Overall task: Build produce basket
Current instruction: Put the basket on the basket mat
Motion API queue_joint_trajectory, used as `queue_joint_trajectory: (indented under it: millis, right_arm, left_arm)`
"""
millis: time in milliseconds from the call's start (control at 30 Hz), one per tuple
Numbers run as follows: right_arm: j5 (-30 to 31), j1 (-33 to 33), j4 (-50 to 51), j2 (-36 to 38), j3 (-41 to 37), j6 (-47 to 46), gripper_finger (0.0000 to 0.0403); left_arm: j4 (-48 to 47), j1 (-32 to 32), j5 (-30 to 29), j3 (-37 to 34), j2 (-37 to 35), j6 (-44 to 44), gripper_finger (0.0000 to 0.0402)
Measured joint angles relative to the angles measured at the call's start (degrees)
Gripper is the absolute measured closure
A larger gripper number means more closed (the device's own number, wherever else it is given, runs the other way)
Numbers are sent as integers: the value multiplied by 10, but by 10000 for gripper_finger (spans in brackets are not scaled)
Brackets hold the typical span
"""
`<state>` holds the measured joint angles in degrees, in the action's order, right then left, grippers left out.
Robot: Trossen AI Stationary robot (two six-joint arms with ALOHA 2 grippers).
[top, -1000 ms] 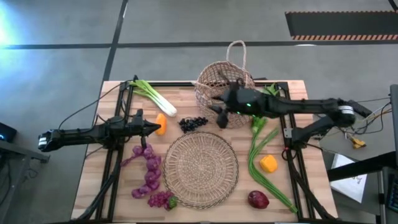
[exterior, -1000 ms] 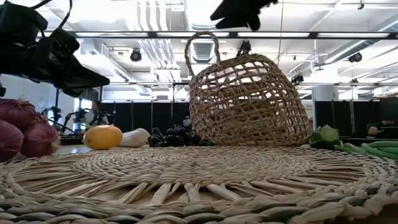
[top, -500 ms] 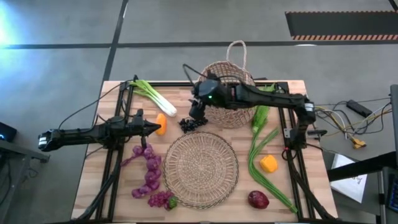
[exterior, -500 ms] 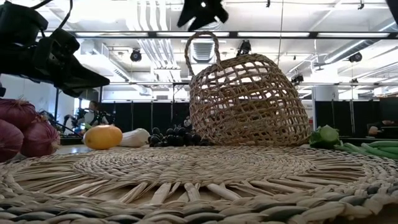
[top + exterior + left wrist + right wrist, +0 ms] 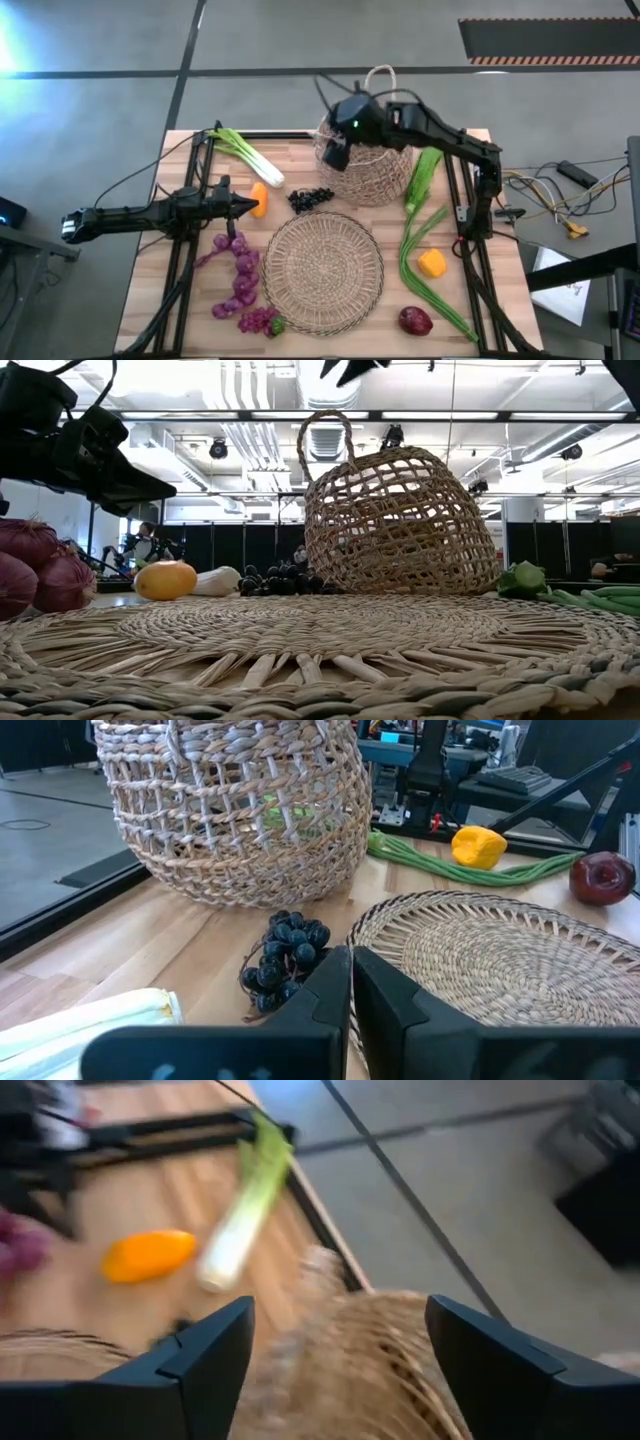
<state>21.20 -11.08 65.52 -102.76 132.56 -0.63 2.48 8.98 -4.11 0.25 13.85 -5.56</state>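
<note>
The basket (image 5: 367, 160) sat at twelve o'clock on the counter (image 5: 470, 300), its loop handle (image 5: 380, 78) pointing away toward the far edge. The right end effector (image 5: 337, 152) hung over the basket's ten o'clock rim, fingers spread wide with nothing between them, as the right wrist view showed with the weave blurred below. The left end effector (image 5: 243, 206) waited at nine o'clock, fingers pressed together and holding nothing, just beside the orange piece (image 5: 259, 198).

The basket looked light and springy: open wicker, stiff enough to keep its shape but likely to skid or tip if nudged at the rim. The rim itself seemed the best hold, a fold of weave between the fingers; the thin handle looked floppy and hard to pinch.

The produce was still scattered. The grapes (image 5: 311, 198) lay at the basket's seven o'clock, near the round woven mat (image 5: 322, 272) at the centre. They seemed knobbly and loose, best taken across the middle of the bunch. The leek (image 5: 248, 157) at eleven o'clock looked long and smooth, best gripped at mid-stalk. The apple (image 5: 415, 321) at five o'clock was round and glossy, probably slippery. The purple bunches (image 5: 236, 277) at seven o'clock looked soft-jointed and prone to dangle.
</note>
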Motion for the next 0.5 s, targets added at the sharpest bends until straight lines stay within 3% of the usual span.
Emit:
queue_joint_trajectory:
  millis: [133,267,500]
  right_arm:
    - [-8,-35,34,-2,-5,-20,89]
    - [-82,-67,44,-1,-19,-18,82]
    - [-114,-80,17,-5,-54,-10,110]
  left_arm:
    - [0,0,0,0,0,0,402]
    - [0,0,0,0,0,0,402]
    - [0,0,0,0,0,0,402]
